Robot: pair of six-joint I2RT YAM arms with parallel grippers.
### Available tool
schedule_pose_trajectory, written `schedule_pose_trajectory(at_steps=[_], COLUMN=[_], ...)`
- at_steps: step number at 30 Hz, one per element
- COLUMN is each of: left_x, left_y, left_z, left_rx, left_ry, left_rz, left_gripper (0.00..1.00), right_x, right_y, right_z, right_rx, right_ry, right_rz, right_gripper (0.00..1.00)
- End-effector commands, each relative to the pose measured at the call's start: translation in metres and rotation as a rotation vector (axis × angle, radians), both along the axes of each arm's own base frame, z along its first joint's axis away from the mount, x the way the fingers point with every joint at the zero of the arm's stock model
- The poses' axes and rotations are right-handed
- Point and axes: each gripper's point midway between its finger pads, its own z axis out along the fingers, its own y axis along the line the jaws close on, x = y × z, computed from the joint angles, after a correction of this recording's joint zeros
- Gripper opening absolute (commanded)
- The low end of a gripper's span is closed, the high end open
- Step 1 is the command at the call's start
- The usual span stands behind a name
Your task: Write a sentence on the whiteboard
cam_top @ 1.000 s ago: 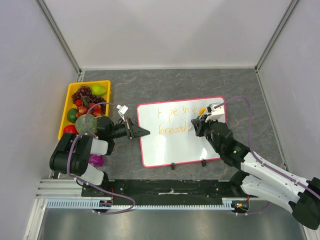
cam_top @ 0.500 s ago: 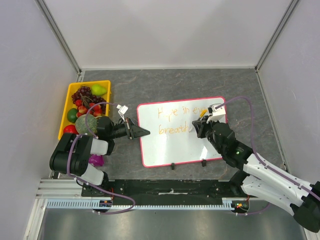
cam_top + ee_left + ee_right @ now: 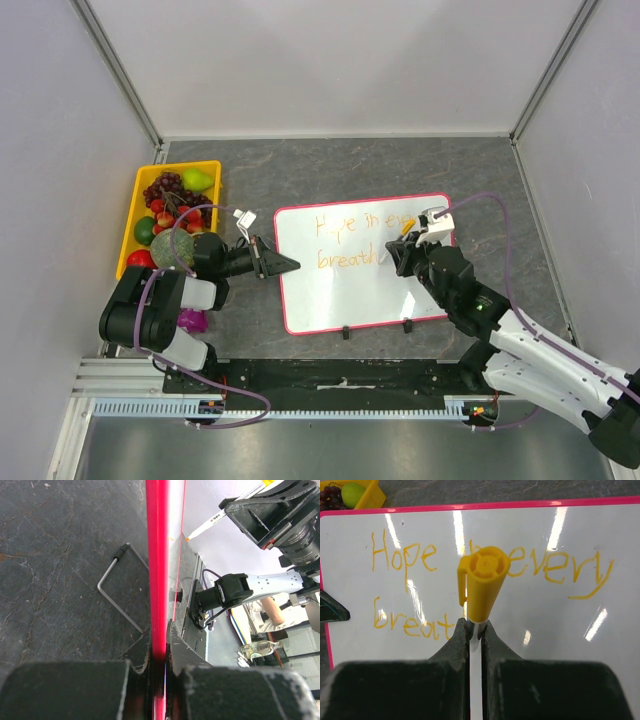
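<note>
Two lines up, sentence [image 3: 402, 557] looks almost done.
Left gripper [image 3: 285, 264] clamps whiteboard [image 3: 340, 295]'s edge; right gripper [image 3: 475, 627] pinches marker [image 3: 482, 580] for final strokes.

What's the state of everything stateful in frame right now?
whiteboard: propped up at a slant, left edge clamped.
sentence: two orange lines, second line's end hidden by marker.
marker: gripped, tip down at the whiteboard.
left end effector: shut on whiteboard's edge.
right end effector: shut on marker.
yellow tray: loaded with fruit.
</note>
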Motion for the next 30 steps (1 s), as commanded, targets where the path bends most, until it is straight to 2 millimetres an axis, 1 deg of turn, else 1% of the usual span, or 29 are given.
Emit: schedule_pose_trajectory(at_steps=[1,9,12,18,22,30], left_x=[0.015,0.015,0.015,0.014,0.015,0.015], left_y=[0.004,0.003,0.003,0.004,0.003,0.003], left_z=[-0.017,-0.018,-0.018,-0.018,-0.017,-0.018], left_rx=[0.074,0.073,0.073,0.073,0.072,0.073], left_ry=[-0.085,-0.082,-0.082,-0.082,-0.084,-0.082], left_rz=[0.063,0.062,0.062,0.062,0.060,0.062], left_gripper=[0.02,0.02,0.02,0.02,0.02,0.02], right_x=[0.002,0.002,0.004,0.007,0.008,0.011], right_y=[-0.010,-0.019,-0.020,-0.023,-0.022,-0.023], right_z=[0.020,0.021,0.021,0.016,0.017,0.006], right_rx=[0.023,0.000,-0.013,-0.033,-0.027,-0.030], right_ry=[-0.055,-0.076,-0.080,-0.073,-0.078,-0.070], right_rz=[-0.037,-0.071,-0.079,-0.100,-0.097,-0.117], right_gripper=[0.00,0.00,0.00,0.00,0.00,0.00])
